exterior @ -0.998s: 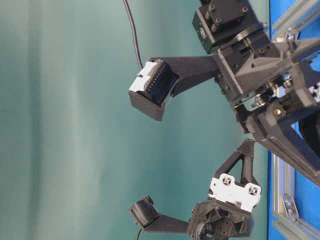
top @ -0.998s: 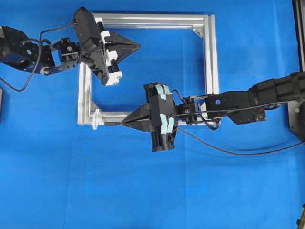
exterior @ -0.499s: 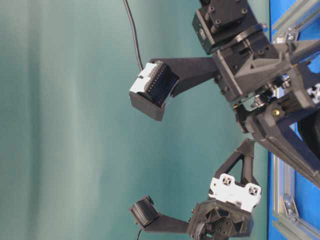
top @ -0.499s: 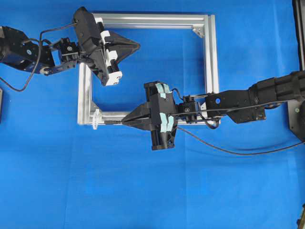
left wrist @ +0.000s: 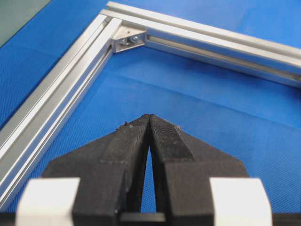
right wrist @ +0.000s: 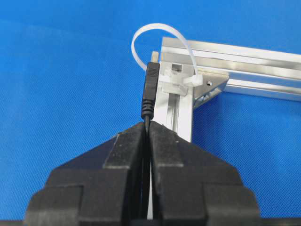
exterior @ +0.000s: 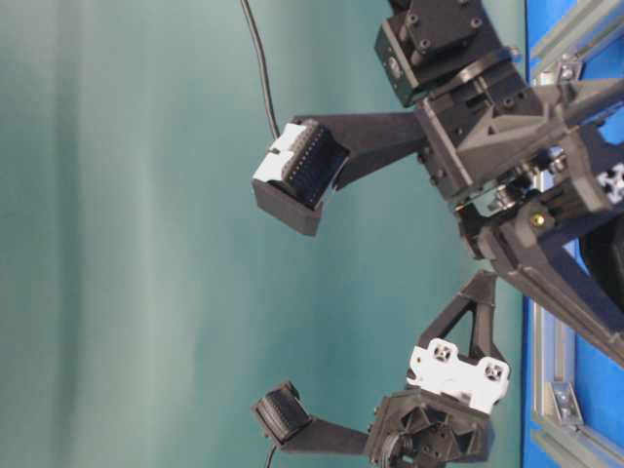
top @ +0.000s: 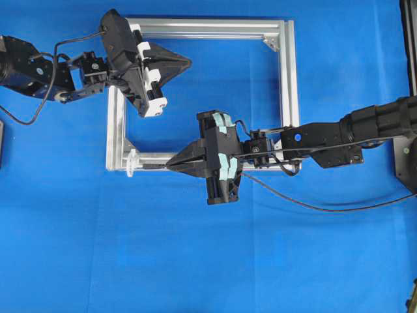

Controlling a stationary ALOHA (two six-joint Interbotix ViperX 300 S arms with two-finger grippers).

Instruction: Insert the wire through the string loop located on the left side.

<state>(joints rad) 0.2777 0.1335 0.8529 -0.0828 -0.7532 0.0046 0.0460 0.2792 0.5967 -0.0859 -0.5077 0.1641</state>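
While its jaws stay clenched on the wire (top: 306,205) just behind the plug, the right gripper (top: 171,165) holds that plug level above the blue cloth (top: 195,261), long axis running left to right in the overhead view and tip aimed left at the string loop (top: 132,163). From the right wrist camera the plug (right wrist: 151,89) stands straight out of the closed fingertips, its silvery end meeting the lower edge of the whitish loop (right wrist: 160,37), which arches over the corner of the aluminium frame (right wrist: 235,61); whether the tip has entered the loop cannot be told. Behind the gripper the wire trails rightward in a long shallow curve across the cloth. The loop sits at the frame's lower-left corner in the overhead view, just beside the plug. Well apart, the left gripper (top: 186,63) hangs over the frame's upper-left area, its fingers (left wrist: 136,141) pressed together on nothing, pointing into the frame's bare interior. Compared with a second ago, the right gripper and plug have barely shifted, edging only slightly toward the loop, and the left arm has not moved. The table-level view shows the arms' housings against a green wall.
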